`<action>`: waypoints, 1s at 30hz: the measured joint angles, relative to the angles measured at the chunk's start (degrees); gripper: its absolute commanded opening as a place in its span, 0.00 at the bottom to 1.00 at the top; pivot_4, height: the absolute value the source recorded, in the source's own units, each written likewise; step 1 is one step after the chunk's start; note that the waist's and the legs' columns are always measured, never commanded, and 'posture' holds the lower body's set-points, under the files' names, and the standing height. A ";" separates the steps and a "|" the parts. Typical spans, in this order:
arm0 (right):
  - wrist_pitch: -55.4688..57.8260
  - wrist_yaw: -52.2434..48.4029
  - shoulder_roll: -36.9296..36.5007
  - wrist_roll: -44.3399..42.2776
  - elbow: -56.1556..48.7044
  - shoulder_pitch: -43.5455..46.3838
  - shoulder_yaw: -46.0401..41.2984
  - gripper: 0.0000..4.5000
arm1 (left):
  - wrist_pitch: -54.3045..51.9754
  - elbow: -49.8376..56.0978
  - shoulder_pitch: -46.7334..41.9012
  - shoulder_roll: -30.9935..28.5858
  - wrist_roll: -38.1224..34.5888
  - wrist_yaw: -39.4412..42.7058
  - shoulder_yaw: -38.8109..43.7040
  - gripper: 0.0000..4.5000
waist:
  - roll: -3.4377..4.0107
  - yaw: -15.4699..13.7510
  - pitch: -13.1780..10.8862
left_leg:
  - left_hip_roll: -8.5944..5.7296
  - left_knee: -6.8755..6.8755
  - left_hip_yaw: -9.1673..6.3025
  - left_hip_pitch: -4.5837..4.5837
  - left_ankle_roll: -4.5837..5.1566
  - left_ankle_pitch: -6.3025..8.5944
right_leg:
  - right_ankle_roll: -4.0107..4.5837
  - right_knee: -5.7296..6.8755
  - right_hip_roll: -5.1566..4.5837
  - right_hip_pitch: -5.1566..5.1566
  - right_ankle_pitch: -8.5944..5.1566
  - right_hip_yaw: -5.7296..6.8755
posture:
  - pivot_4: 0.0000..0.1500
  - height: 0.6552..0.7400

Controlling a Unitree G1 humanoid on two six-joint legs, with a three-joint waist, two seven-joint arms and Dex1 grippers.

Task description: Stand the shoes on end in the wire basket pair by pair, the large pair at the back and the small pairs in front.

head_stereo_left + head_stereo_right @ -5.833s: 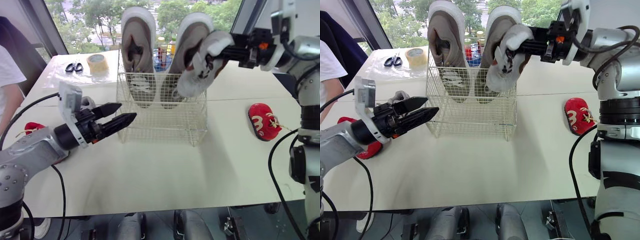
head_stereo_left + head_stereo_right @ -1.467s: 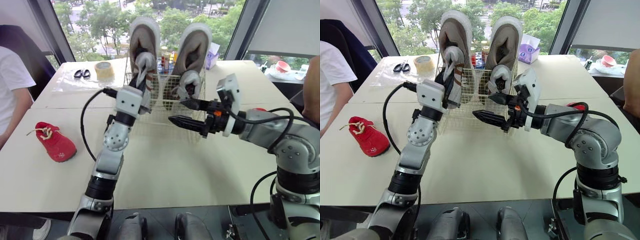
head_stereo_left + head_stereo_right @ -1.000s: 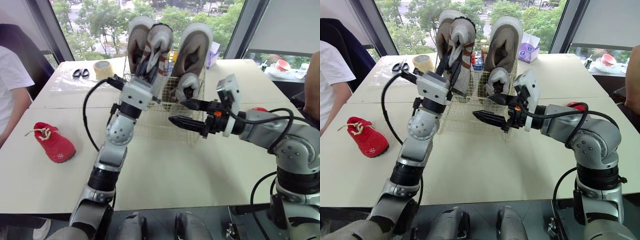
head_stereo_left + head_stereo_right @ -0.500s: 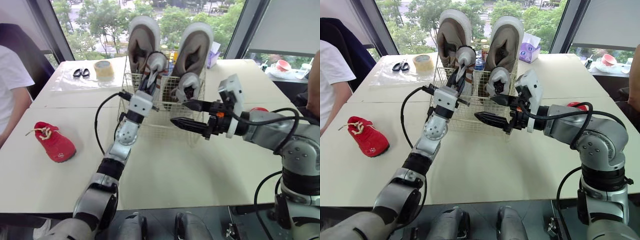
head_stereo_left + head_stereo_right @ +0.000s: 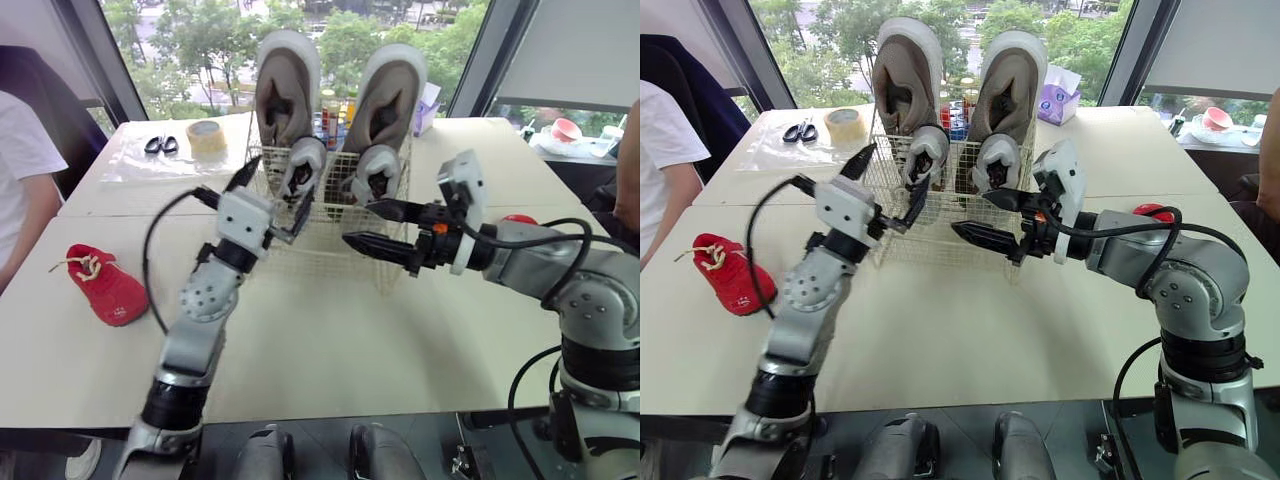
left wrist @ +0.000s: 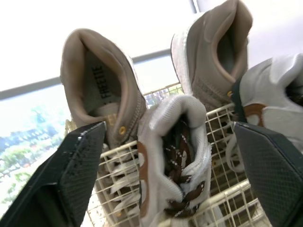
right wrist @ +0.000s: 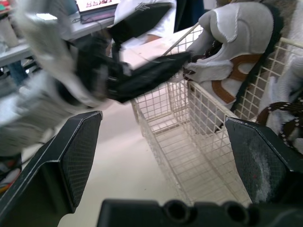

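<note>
The wire basket (image 5: 330,235) holds two large tan shoes (image 5: 283,90) (image 5: 392,95) standing on end at the back. Two small white shoes with brown trim (image 5: 303,165) (image 5: 376,172) stand in front of them. My left gripper (image 5: 272,195) is open just in front of the basket's left side, with nothing in it. In the left wrist view the left small shoe (image 6: 173,161) sits between the spread fingers (image 6: 61,179), apart from them. My right gripper (image 5: 368,227) hangs open and empty before the basket's right front. One red shoe (image 5: 108,288) lies far left, another (image 5: 517,217) behind my right arm.
Scissors (image 5: 160,146) and a tape roll (image 5: 208,140) lie at the table's back left. A person in a white sleeve (image 5: 20,165) sits at the left edge, and another person's arm (image 5: 628,165) shows at the right edge. Open tabletop (image 5: 340,340) lies in front of the basket.
My left gripper has let go of the left small white shoe, opened wide and drawn back from the basket. That shoe now stands in the front left. The right arm has moved down and opened its gripper.
</note>
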State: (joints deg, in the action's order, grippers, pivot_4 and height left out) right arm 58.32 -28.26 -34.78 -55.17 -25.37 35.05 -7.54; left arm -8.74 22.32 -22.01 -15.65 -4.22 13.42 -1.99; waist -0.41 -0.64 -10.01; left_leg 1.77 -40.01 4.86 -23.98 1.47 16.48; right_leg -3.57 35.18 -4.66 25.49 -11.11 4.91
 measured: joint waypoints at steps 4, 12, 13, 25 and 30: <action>-13.88 5.09 7.77 9.39 -0.27 -5.00 -1.32 1.00 | -17.24 8.30 -1.86 -5.31 -6.22 -0.11 8.94 0.99 | 0.05 -0.02 -0.02 | 0.02 0.01 -0.01 0.02 -0.01 0.00 | -0.05 0.01 0.11 0.00 -0.03 -0.02 | 1.00 1.00; -28.98 16.06 15.43 26.93 -5.63 -21.01 0.73 1.00 | -37.49 14.67 6.44 -7.43 -14.77 -0.90 20.50 0.99 | 0.03 -0.05 -0.02 | -0.05 0.03 -0.01 0.03 -0.06 0.00 | -0.13 -0.03 0.03 -0.06 -0.09 -0.08 | 1.00 1.00; -29.60 17.71 16.40 28.85 -5.99 -23.41 0.95 1.00 | -39.51 15.02 7.78 -6.98 -15.49 -1.35 21.34 0.99 | 0.03 -0.05 -0.03 | -0.05 0.03 0.00 -0.01 -0.09 -0.01 | -0.12 -0.03 0.04 -0.02 -0.09 -0.09 | 1.00 1.00; -28.36 20.85 16.91 32.76 -15.08 -32.24 1.23 1.00 | -41.15 15.39 15.72 -6.34 -31.10 5.16 29.96 0.99 | 0.02 -0.08 -0.04 | -0.02 0.23 0.03 0.31 -0.19 -0.05 | 0.36 -0.02 0.04 -0.12 -0.32 -0.11 | 1.00 1.00; -25.83 22.66 16.47 33.49 -18.68 -34.47 -0.96 1.00 | -42.14 17.25 16.62 -14.63 -39.48 13.49 29.36 0.99 | 0.07 0.01 -0.04 | -0.01 0.26 0.04 0.33 -0.21 -0.03 | 0.44 -0.02 0.00 -0.09 -0.37 -0.12 | 1.00 1.00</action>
State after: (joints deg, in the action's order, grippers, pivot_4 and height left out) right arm 32.50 -5.60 -18.32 -21.68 -44.05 0.58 -8.50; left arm -50.88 39.57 -5.39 -30.28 -43.70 26.90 27.37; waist -0.33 -0.63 -10.05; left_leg 1.76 -39.75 4.89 -23.65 1.26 16.45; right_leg -3.13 35.16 -4.65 25.40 -11.48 4.79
